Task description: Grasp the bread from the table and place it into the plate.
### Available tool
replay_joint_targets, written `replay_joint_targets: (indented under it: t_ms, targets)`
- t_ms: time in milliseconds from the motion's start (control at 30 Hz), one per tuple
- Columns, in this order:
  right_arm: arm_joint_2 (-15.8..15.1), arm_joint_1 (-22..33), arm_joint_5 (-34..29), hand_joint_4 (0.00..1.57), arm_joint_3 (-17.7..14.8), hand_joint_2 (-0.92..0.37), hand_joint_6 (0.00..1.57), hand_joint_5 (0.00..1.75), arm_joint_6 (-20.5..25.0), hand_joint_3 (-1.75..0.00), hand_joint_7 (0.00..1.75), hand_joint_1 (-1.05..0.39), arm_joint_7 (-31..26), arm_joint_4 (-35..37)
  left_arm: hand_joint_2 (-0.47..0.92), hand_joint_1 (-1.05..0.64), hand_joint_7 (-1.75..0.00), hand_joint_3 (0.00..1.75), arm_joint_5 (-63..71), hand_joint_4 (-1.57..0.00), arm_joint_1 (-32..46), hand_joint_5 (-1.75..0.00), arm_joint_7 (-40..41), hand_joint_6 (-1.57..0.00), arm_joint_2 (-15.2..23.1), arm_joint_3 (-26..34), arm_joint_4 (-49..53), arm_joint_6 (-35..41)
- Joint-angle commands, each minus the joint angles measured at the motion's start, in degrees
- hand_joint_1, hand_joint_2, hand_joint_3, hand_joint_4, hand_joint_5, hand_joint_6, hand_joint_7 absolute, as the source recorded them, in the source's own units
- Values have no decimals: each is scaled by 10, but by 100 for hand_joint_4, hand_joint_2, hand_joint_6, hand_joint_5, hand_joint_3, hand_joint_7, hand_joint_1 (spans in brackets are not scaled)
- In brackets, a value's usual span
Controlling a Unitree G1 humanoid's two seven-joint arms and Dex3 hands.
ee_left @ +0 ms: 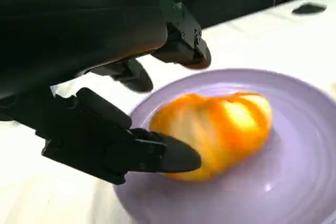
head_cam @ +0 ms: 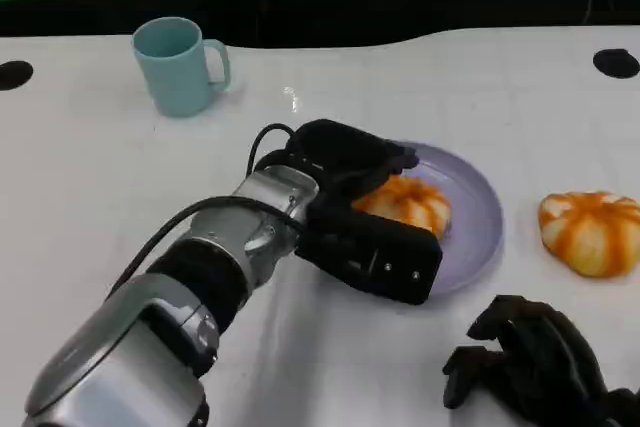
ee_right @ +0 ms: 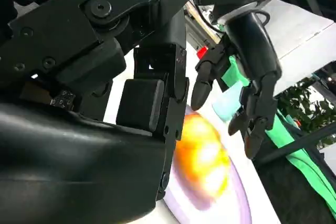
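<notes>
Bread (head_cam: 405, 204) lies on the purple plate (head_cam: 478, 209). From the head, the left robot hand (head_cam: 345, 162) reaches over it; the right robot hand (head_cam: 530, 352) is held curled above the white surface (head_cam: 90, 177). Left wrist view: fingers (ee_left: 173, 156) spread around the bread, not squeezing.

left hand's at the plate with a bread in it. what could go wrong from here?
1. The left hand has fingers close against the bread on the purple plate; pulling back carelessly could drag the bread off, or shift the plate.
2. A second bread lies on the table beside the plate's rim, with the right hand near it; reaching across could bump the plate.
</notes>
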Motion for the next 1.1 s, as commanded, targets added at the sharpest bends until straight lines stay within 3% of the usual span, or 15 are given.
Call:
replay_joint_targets:
  t_ms: [33, 300, 367, 467, 600, 767, 833, 867, 933, 1100]
  targets:
    - [-3, 1, 1, 157, 0, -72, 157, 74, -2, 0, 40, -105, -5, -6, 92, -99, 0, 51, 1, -6, -23, -17, -50, -6, 10, -6, -18, 12]
    - [-2, -1, 2, 157, -2, -74, 157, 73, -10, -1, 39, -104, 3, 1, 92, -105, -3, 51, -39, -9, 10, -20, -86, -8, 43, 23, -78, -9]
    - [-1, -1, 2, 157, -2, -73, 157, 73, -10, 0, 38, -105, -1, 1, 92, -93, -7, 43, -64, -23, 37, -26, -85, -20, 64, 44, -115, -31]
    - [0, -1, 1, 157, -2, -73, 157, 73, -11, 0, 38, -105, -2, 1, 92, -90, -8, 41, -72, -27, 49, -27, -90, -23, 73, 50, -138, -35]
    - [-2, 1, 0, 157, 0, -73, 157, 74, -7, -1, 39, -105, -2, -4, 92, -82, -10, 40, -139, -37, 119, -33, -94, -29, 107, 101, -214, -80]
    - [-1, 1, 5, 157, -2, -72, 157, 74, -1, 0, 39, -105, -1, -4, 92, -72, -13, 38, -193, -47, 177, -38, -77, -38, 114, 145, -246, -130]
    - [-1, 1, 7, 157, -3, -71, 157, 73, 3, 0, 38, -105, -1, -5, 92, -66, -17, 37, -240, -59, 218, -45, -66, -48, 112, 178, -254, -175]
    - [0, 1, 7, 157, -3, -71, 157, 73, 3, 0, 38, -105, -1, -6, 92, -63, -21, 37, -260, -60, 231, -67, -69, -57, 110, 189, -255, -190]
    - [0, 2, 7, 157, -3, -71, 157, 73, 3, 0, 38, -105, 0, -7, 92, -61, -23, 37, -276, -58, 239, -83, -77, -62, 109, 197, -253, -203]
    - [0, 2, 7, 157, -3, -71, 157, 73, 3, 0, 39, -105, 0, -7, 92, -60, -23, 37, -278, -57, 240, -90, -81, -64, 108, 201, -251, -209]
